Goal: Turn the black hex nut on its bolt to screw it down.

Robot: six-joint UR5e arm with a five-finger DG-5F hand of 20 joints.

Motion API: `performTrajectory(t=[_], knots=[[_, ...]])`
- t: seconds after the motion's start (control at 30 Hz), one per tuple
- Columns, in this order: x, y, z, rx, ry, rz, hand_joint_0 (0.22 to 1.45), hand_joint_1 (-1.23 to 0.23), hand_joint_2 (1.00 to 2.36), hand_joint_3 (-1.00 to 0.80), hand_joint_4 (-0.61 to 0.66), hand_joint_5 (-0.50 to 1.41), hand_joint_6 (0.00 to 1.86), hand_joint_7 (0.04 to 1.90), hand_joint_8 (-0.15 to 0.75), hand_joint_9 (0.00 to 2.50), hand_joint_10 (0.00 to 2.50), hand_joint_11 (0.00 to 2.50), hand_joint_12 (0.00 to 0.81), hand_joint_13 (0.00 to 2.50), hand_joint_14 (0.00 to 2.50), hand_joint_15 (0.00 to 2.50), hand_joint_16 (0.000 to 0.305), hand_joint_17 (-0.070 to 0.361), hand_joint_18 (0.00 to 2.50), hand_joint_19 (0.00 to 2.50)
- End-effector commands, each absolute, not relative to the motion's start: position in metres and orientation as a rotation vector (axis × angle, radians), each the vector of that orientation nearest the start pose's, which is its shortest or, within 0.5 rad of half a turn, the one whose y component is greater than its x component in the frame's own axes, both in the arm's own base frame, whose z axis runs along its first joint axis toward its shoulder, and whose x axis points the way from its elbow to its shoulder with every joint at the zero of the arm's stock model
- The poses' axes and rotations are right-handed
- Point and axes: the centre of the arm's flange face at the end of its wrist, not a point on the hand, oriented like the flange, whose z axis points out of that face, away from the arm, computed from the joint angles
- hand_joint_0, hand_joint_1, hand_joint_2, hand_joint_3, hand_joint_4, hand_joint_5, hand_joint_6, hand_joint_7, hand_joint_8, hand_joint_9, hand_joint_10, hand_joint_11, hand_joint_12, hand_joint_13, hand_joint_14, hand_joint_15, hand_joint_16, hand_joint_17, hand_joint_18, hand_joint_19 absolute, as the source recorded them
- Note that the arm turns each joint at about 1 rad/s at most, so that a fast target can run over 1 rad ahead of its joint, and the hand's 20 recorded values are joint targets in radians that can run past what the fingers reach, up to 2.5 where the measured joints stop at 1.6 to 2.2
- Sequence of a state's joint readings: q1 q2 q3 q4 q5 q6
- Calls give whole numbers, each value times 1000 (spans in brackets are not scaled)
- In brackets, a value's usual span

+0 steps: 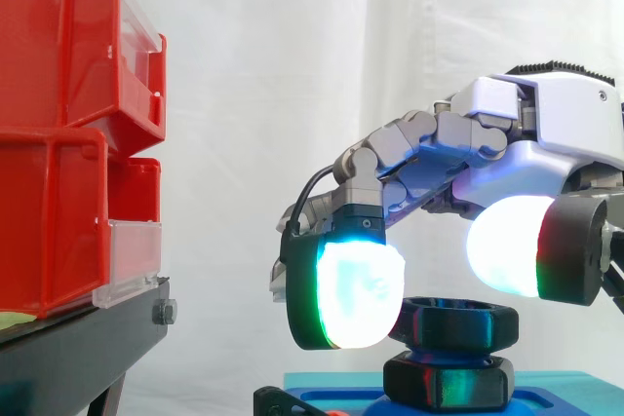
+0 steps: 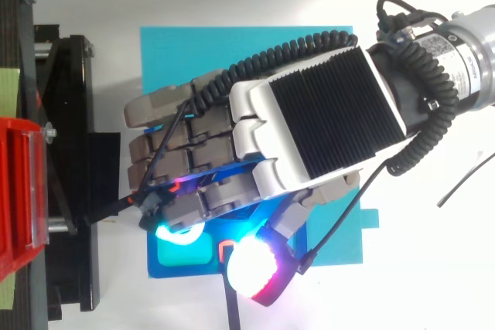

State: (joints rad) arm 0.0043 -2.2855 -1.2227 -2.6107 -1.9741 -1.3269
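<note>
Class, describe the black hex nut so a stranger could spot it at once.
Start at the grey-and-white robot hand reaching in from the right. Below it, on the blue base, two black hexagonal pieces are stacked. The black hex nut is the upper one, above the lower black hexagonal piece.

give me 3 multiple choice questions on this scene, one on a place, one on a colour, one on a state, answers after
1. Where do the red bins stand in the side view?
A. at the left, on the black stand
B. at the right edge
C. in the middle

2. What colour is the base under the black hex nut?
A. red
B. blue
C. yellow

3. How does the black hex nut sit?
A. tipped on edge
B. level, under the hand
C. lying in a bin

Answers: 1 A, the bins are stacked on the stand at the left; 2 B, the base shows blue below the nut; 3 B, its top face is level with the hand arched over it.
</note>
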Motion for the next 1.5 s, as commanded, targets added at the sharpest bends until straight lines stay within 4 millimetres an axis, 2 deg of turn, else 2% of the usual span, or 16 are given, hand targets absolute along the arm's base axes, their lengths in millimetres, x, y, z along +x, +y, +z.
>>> performTrajectory(t=[0.0,0.83,1.47], knots=[[751,-93,259,-167,1428,489,478,-393,1000,-500,157,-173,748,871,240,698,9,266,265,658,8,201,27,61,369,136],[746,-115,260,-180,1425,488,478,-391,1000,-500,157,-172,753,855,243,701,9,266,266,662,8,199,27,61,374,133],[735,-156,259,-202,1425,489,478,-390,1000,-500,160,-172,751,863,242,696,10,268,268,662,8,195,27,60,376,131]])
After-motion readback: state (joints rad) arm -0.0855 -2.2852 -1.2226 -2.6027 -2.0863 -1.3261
